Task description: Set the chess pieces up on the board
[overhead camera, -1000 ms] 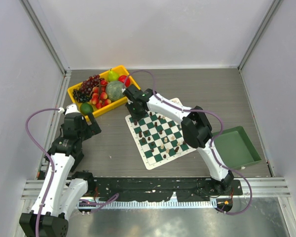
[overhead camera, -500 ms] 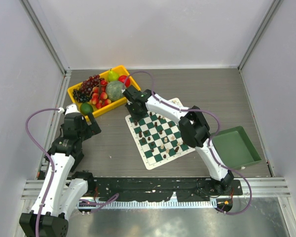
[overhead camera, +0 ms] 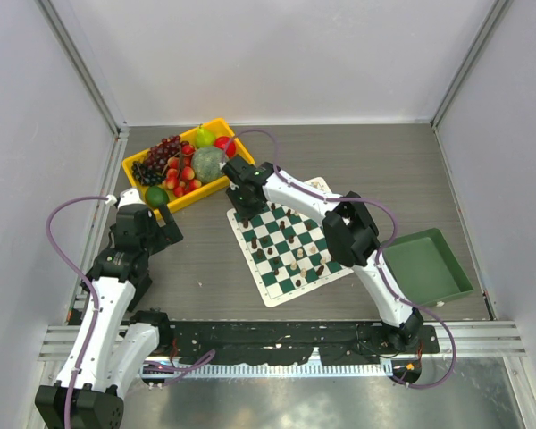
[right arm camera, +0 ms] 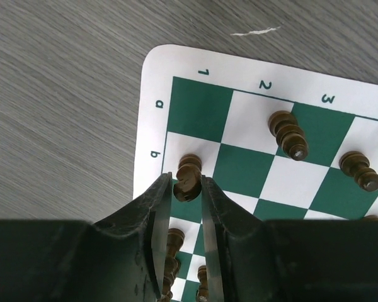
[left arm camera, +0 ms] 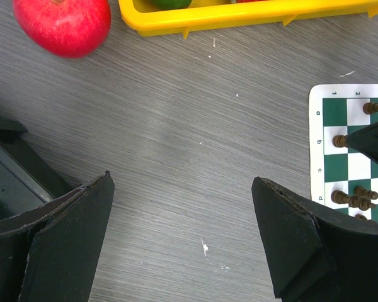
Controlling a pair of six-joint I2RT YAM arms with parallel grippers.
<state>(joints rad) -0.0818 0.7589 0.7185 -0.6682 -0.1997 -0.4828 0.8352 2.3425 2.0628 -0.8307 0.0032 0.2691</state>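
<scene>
R end effector (right arm camera: 186, 184) straddles upright dark piece (right arm camera: 189, 172) at board (right arm camera: 152, 94) corner; we can't tell if gripped or freed. L end effector (left arm camera: 181, 182) gapes, farther off.

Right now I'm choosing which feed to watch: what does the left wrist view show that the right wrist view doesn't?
Left wrist only: a red apple, the yellow tray's edge, the open left tool. Right wrist only: the right tool's grip, partly open around a brown piece. Both: the board's corner, brown pieces, grey table.
</scene>
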